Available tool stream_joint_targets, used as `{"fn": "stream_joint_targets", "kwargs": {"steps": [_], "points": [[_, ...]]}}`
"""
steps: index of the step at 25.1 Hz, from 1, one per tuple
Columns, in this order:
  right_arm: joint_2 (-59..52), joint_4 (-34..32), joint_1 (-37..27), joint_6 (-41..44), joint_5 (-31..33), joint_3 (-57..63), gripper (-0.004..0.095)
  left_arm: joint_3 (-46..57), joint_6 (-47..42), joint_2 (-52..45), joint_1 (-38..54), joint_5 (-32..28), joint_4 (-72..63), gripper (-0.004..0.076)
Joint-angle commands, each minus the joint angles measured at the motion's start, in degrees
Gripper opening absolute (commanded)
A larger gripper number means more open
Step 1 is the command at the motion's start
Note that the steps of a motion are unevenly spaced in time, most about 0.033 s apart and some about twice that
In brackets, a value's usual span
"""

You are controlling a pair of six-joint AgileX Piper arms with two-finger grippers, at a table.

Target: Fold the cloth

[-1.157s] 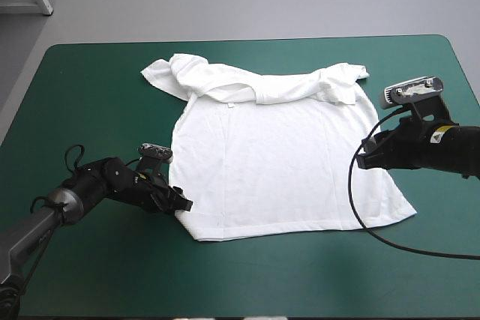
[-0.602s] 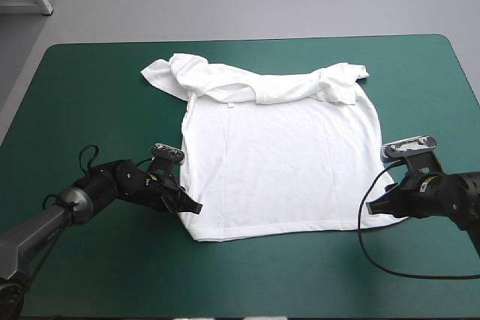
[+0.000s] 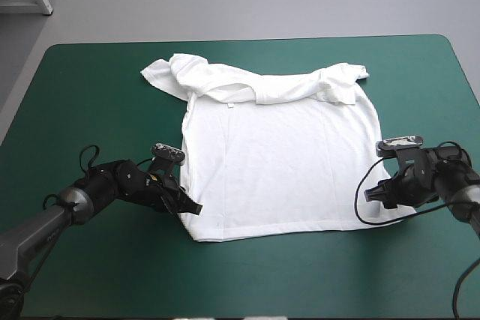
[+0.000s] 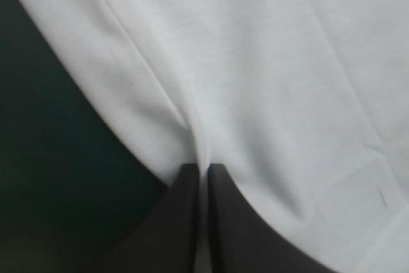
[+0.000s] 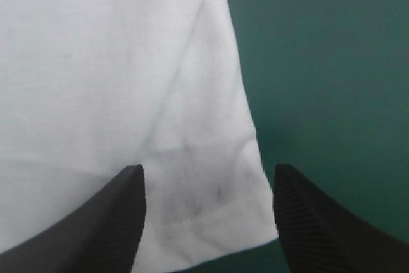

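Closing the right hand next: is that your advice?

Yes. Your right hand (image 5: 208, 180) stands with its black fingers apart, straddling the near-right hem corner of the T-shirt (image 3: 277, 162). Push in until the hem sits deep between the fingers, then pinch both layers so the corner cannot slip.

And the left hand?

Your left hand (image 4: 203, 169) is clamped on the near-left hem corner, a ridge of cloth pinched up between its fingers. Leave it there, and lift only once both sides hold — level, together.

How does the shirt lie?

Spread flat at the middle of the table (image 3: 90, 80), collar and bunched sleeves toward the far edge, hem toward the near edge. Its long axis runs far to near, skewed a little — the near-right corner lies slightly farther from the near edge than the near-left.
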Motion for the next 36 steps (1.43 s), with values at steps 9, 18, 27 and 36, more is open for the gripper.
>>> {"fn": "stream_joint_targets", "kwargs": {"steps": [9,18,27,36], "points": [[6.93,0.14,-4.3,-0.49,-2.84,-0.91,0.0425,0.74,-0.21,0.57,-0.77,3.65,3.58,0.0019],[5.66,10.55,-4.92,-9.35,0.69,-0.8,-0.0014,0.74,-0.49,-0.11,-0.66,1.99,3.46,0.0019],[-17.15,30.17,-4.92,-23.85,0.28,-15.48,-0.0014,-8.89,-2.35,-18.39,-0.66,-0.94,6.29,0.0019],[-20.37,33.49,-4.92,-26.79,-3.84,-44.38,-0.0014,-37.76,-2.42,-23.29,-0.66,-6.55,12.8,0.0019]]}}
